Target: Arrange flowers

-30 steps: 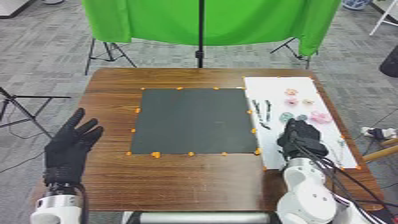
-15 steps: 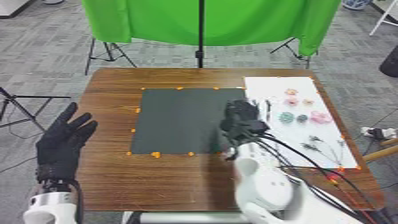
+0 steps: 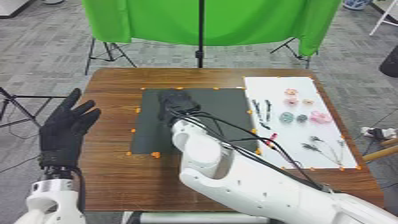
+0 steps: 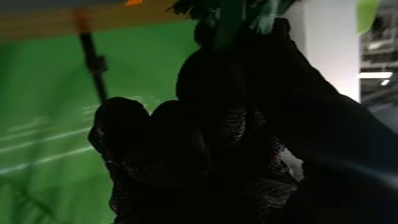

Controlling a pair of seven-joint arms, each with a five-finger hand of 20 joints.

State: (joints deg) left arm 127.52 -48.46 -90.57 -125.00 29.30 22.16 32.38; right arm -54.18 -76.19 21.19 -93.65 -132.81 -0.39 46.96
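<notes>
- Head view: the left robot hand (image 3: 64,131), fingers straight and parted, is at the left of the brown surface (image 3: 115,187).
- The right robot hand (image 3: 180,102) is over the dark mat (image 3: 155,132).
- Pink flowers (image 3: 321,117) lie on the white sheet (image 3: 280,87).
- Right wrist view: in the gloom, the right robot hand (image 4: 209,77) seems to pinch a green sprig (image 4: 233,17).

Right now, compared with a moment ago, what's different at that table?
The right hand has swung left and forward, from the white sheet to over the dark mat. It pinches a green piece; it took hold over the white sheet. The left hand has drifted slightly forward. The pink flowers stayed put.
</notes>
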